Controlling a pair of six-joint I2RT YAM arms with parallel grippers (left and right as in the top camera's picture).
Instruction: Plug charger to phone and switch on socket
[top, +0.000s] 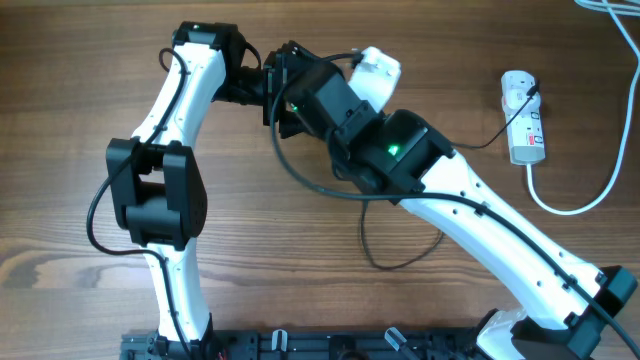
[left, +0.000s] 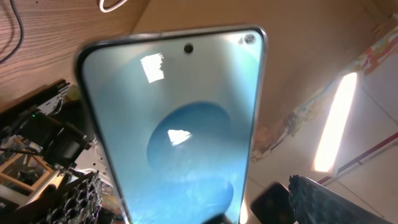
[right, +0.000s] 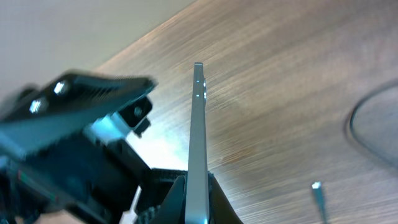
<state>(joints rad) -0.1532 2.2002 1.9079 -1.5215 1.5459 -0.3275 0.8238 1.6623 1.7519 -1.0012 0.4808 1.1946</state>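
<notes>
The phone (left: 177, 124), with its cyan-teal screen, fills the left wrist view and is seen edge-on in the right wrist view (right: 198, 124). My right gripper (right: 198, 196) is shut on its two faces and holds it above the table. My left gripper (left: 193, 202) is open, with one finger on each side of the phone and a gap on both sides. In the overhead view both grippers (top: 262, 85) (top: 292, 98) meet at the back centre and hide the phone. The socket (top: 526, 120) lies at the right with the charger's black plug (top: 520, 95) in it. The charger cable (top: 478, 146) runs left under the right arm.
The socket's thick white cord (top: 600, 190) loops along the right edge. A loop of black cable (top: 385, 262) lies on the wood in front of the right arm. A small pale connector-like tip (right: 318, 198) shows low right in the right wrist view.
</notes>
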